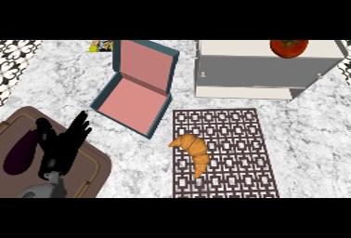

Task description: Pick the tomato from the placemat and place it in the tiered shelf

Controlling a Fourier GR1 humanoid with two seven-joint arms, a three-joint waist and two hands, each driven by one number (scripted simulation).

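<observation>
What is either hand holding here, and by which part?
Nothing. The left hand is open; the tomato sits on the shelf. No right hand shows.

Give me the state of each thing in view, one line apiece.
tomato: sitting on top of the tiered shelf
tiered shelf: upright, tomato on its top
placemat: flat, croissant on it
croissant: lying on the placemat
box: open, lid raised
eggplant: lying in the tray
tray: flat, holding the eggplant
left hand: open, fingers up, holding nothing
right hand: not in view
</observation>
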